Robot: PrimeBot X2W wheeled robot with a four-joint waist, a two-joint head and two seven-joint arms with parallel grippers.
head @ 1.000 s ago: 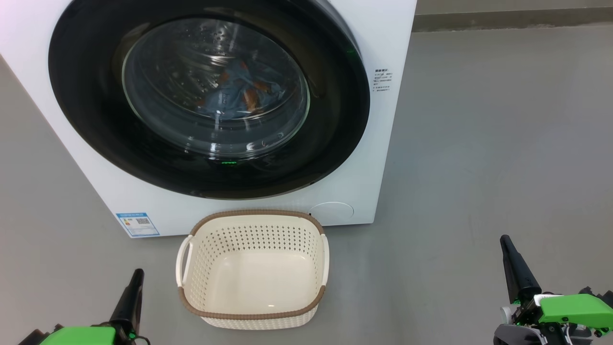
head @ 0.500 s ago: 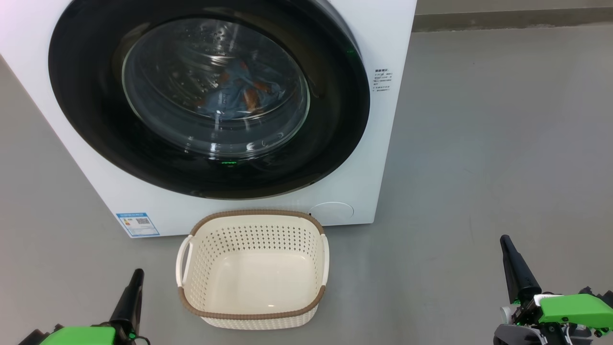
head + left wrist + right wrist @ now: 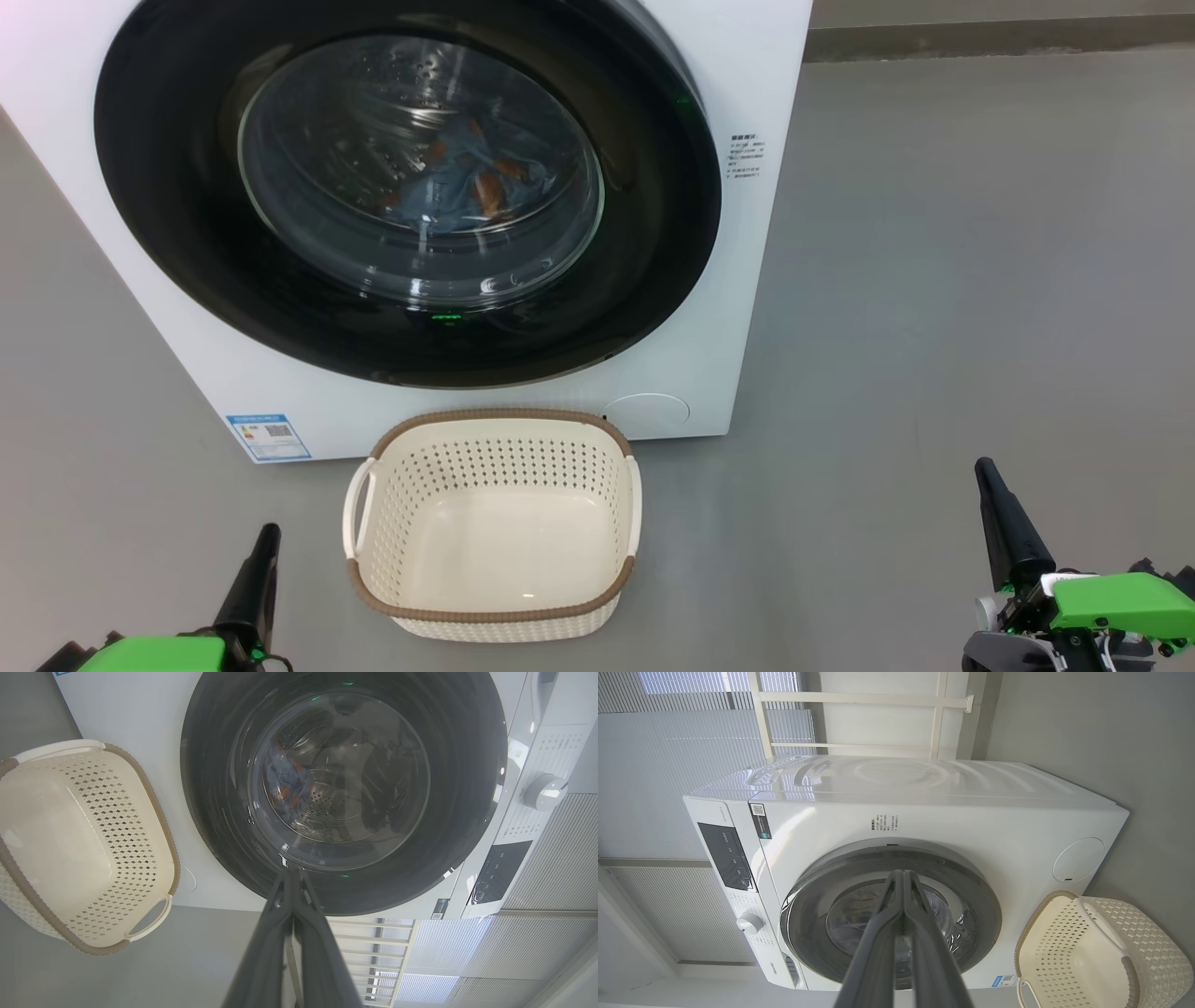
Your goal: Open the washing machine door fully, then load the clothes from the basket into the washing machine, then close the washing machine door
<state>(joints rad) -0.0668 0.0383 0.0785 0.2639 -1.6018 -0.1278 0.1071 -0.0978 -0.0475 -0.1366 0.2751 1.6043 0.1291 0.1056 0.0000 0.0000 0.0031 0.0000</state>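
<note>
Head view: white front-loading washing machine (image 3: 747, 280) takes up the upper left and centre of the frame. The washing machine door (image 3: 355, 215) sits flush against the front, a black ring around clear glass. The clothes (image 3: 467, 177) are inside the drum behind the glass, just right of centre: blue fabric with orange-brown print. The basket (image 3: 495, 462) is at lower centre on the grey floor (image 3: 934, 280), just in front of the machine, its bare cream bottom showing. A blue label (image 3: 269, 437) is on the machine's lower left corner and a round cover (image 3: 646, 413) on its lower right.

The left gripper (image 3: 268, 534) is at lower left with its jaws together. It grips nothing and is apart from the basket. The right gripper (image 3: 982, 467) is at lower right with its jaws together. It grips nothing and is well apart from the basket and the machine.

Left wrist view: left gripper (image 3: 290, 872) rises from bottom centre, fingers pressed together. The door (image 3: 345, 858) is in the centre and upper part of the frame, with the clothes (image 3: 285, 779) visible through the glass. The basket (image 3: 93, 788) is at left and a dial (image 3: 544, 792) at right.

Right wrist view: right gripper (image 3: 903, 873) is at bottom centre, fingers pressed together. The machine (image 3: 971, 821) fills mid frame with its door (image 3: 808, 924) shut at lower centre. The basket (image 3: 1087, 952) is at lower right and a dial (image 3: 749, 923) at lower left.
</note>
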